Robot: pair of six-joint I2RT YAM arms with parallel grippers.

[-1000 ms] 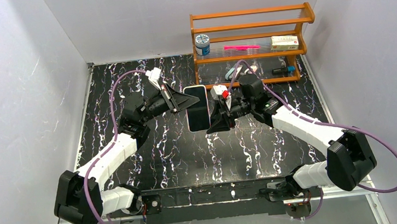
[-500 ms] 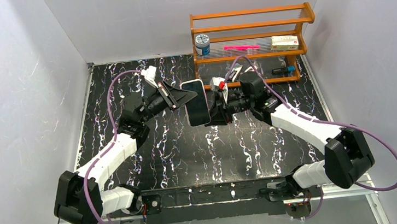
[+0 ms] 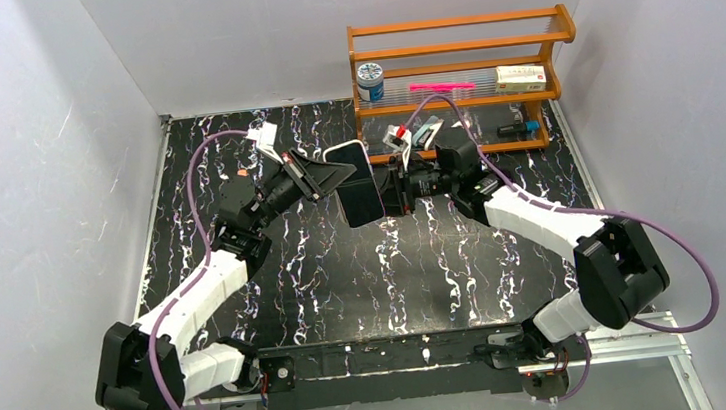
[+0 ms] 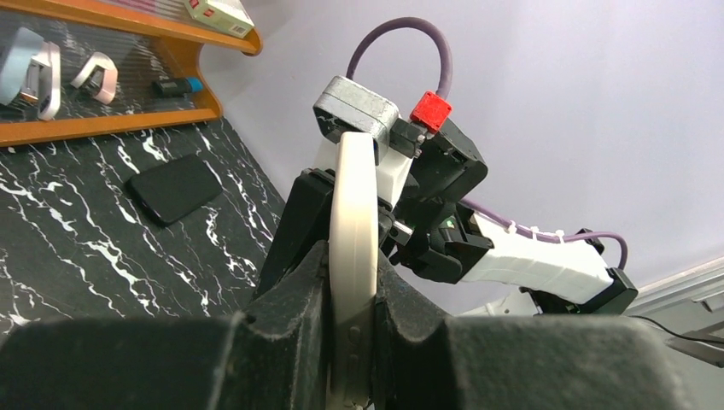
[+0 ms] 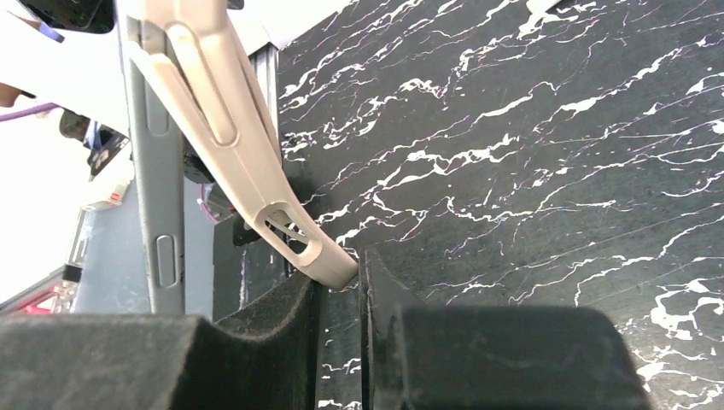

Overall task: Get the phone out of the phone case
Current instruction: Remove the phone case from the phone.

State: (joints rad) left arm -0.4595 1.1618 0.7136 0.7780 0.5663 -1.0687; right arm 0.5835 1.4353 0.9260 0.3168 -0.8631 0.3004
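Note:
The phone in its cream case [image 3: 356,183] hangs tilted above the table's middle, held between both grippers. My left gripper [image 3: 340,175] is shut on its left edge. In the left wrist view the cream case edge [image 4: 353,222] stands upright, pinched between the two black fingers of that gripper [image 4: 353,269]. My right gripper [image 3: 390,184] is at the phone's right side. In the right wrist view the cream case [image 5: 230,120] bends away from the grey phone body [image 5: 158,179], and the case's corner sits pinched at the tips of that gripper [image 5: 340,278].
A wooden rack [image 3: 460,103] stands at the back right with a jar [image 3: 369,80], a pink toothbrush [image 3: 440,86] and a box [image 3: 521,76]. A flat black object [image 4: 175,188] lies on the marble table [image 3: 326,279] near the rack.
Both grippers have kept the phone off the table and carried it slightly back. The phone has tilted, and the right gripper has turned and closed in on its right edge.

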